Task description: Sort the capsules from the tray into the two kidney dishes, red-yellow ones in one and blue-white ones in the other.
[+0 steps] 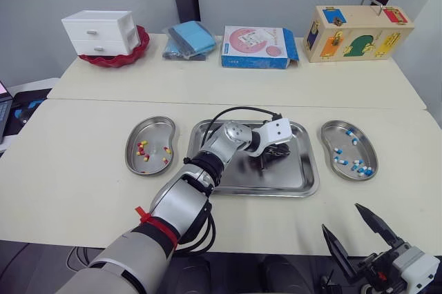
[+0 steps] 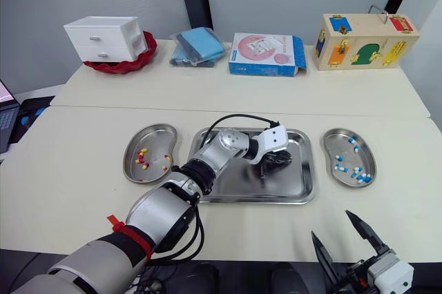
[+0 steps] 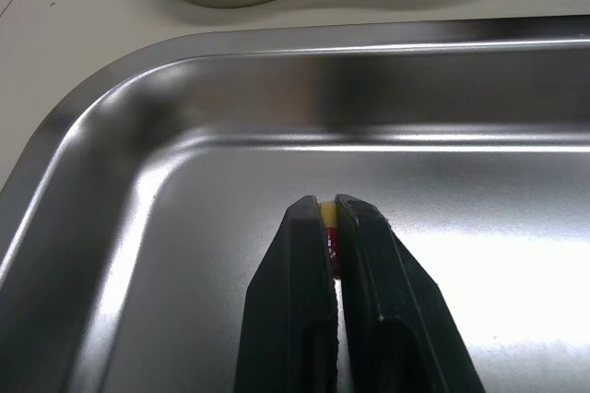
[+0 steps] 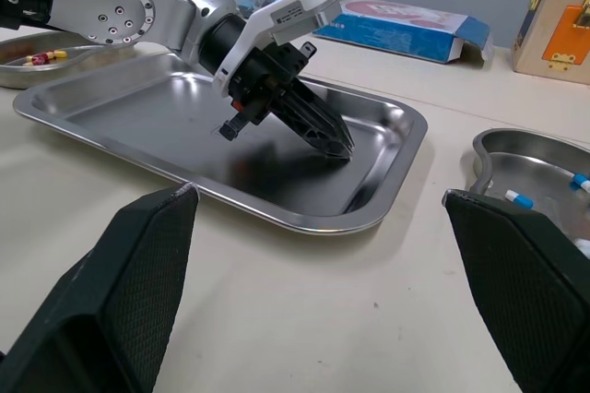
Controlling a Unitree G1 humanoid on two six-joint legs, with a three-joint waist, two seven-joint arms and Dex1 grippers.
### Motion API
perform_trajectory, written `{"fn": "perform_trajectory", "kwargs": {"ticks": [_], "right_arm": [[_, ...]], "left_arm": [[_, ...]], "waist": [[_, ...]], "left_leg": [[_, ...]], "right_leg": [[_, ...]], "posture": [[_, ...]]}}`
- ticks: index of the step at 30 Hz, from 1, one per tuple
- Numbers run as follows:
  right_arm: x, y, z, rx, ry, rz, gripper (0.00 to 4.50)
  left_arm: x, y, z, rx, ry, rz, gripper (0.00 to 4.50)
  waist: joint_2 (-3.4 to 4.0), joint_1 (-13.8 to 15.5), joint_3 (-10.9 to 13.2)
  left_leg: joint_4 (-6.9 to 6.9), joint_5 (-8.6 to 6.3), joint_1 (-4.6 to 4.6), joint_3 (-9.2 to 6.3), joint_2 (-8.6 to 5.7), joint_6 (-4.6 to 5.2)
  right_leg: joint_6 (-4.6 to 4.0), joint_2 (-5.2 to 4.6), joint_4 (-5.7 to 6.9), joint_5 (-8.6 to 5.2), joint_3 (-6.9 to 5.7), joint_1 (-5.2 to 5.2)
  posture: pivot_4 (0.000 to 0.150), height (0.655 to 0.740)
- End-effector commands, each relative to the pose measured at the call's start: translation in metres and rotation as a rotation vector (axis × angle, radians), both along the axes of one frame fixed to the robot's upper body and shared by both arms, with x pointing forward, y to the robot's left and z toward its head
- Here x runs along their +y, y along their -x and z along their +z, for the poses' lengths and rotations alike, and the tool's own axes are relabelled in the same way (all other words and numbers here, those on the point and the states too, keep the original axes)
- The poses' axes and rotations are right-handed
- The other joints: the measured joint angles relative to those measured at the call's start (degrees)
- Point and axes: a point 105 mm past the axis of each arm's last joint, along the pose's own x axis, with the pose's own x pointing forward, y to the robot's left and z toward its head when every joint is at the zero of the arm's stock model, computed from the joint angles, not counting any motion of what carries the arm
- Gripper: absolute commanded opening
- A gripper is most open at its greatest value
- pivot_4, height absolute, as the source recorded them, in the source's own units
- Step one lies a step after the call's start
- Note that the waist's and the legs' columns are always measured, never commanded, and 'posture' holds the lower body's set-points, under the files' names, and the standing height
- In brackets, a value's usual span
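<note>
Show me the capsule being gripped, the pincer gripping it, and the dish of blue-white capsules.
red-yellow capsule [image 3: 329,229], left wrist view, its visible middle between the fingers.
left pincer [image 4: 344,149], right wrist view, at its closed fingertips.
right kidney dish [image 1: 333,136], left eye view, bare metal inside its rim.

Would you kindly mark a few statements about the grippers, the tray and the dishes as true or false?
1. The left gripper is shut on a red-yellow capsule. True.
2. The right gripper is shut. False: it is open.
3. The right kidney dish holds red-yellow capsules. False: it holds blue-white capsules.
4. The left gripper is inside the tray. True.
</note>
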Motion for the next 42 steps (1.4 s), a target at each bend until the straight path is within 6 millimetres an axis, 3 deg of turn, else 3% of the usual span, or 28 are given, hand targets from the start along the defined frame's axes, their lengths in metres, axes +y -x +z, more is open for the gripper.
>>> {"fn": "perform_trajectory", "kwargs": {"ticks": [1,8,14,18,21,27,31,34,42], "right_arm": [[0.001,-0.001,0.013,-0.052,0.002,0.013,4.50],[0.011,0.001,0.016,-0.046,0.049,0.150,4.50],[0.015,-0.003,0.021,-0.043,0.085,0.294,4.50],[0.021,-0.006,0.019,-0.024,0.092,0.416,4.50],[0.023,-0.012,0.014,-0.004,0.088,0.497,4.50],[0.017,-0.029,0.013,-0.013,0.104,0.587,4.50],[0.018,-0.037,0.014,-0.011,0.096,0.634,4.50],[0.021,-0.042,0.015,-0.018,0.084,0.655,4.50],[0.021,-0.047,0.018,-0.028,0.072,0.662,4.50]], "left_arm": [[0.003,0.000,0.006,0.000,0.011,-0.014,0.03],[0.023,-0.001,0.038,0.032,0.111,-0.003,0.03],[0.069,0.010,0.057,0.048,0.159,0.109,0.03],[0.116,0.016,0.065,0.047,0.169,0.287,0.03],[0.166,0.022,0.076,0.052,0.194,0.485,0.03],[0.244,0.043,0.076,-0.002,0.135,0.786,0.03],[0.286,0.054,0.076,-0.053,0.119,0.992,0.03],[0.299,0.060,0.073,-0.066,0.115,1.061,0.03],[0.302,0.061,0.068,-0.066,0.132,1.105,0.03]], "waist": [[0.00,0.0,0.0],[0.02,-0.1,0.0],[0.09,-0.2,0.0],[0.09,0.0,0.0],[0.09,-0.1,0.0],[0.05,0.2,-0.1],[0.01,0.4,-0.1],[0.00,0.4,-0.1],[-0.01,0.3,-0.1]], "left_leg": [[0.00,0.00,0.00,0.00,0.00,0.00],[0.01,0.00,-0.02,0.00,0.00,-0.01],[0.02,0.01,0.04,0.01,0.05,-0.02],[0.10,0.01,0.08,-0.02,0.07,-0.02],[0.12,0.01,0.12,-0.03,0.09,-0.01],[0.14,0.01,0.18,-0.04,0.09,-0.01],[0.14,0.01,0.19,-0.09,0.08,-0.01],[0.13,0.01,0.19,-0.10,0.07,-0.01],[0.12,0.01,0.19,-0.09,0.08,-0.01]], "right_leg": [[0.00,0.00,0.00,0.00,0.00,0.00],[0.00,0.00,0.02,0.00,0.00,-0.01],[0.00,0.00,0.04,0.00,0.02,0.06],[-0.01,-0.01,0.08,0.00,0.00,0.10],[-0.01,-0.01,0.10,0.01,-0.01,0.14],[-0.01,-0.04,0.08,0.01,-0.02,0.19],[-0.01,-0.06,0.09,0.01,-0.08,0.22],[-0.01,-0.06,0.09,0.01,-0.09,0.22],[-0.01,-0.06,0.09,0.01,-0.09,0.20]], "posture": [[0.150,0.7400],[0.150,0.7400],[0.150,0.7400],[0.150,0.7400],[0.150,0.7400],[0.150,0.7400],[0.150,0.7400],[0.150,0.7400],[0.150,0.7400]]}}
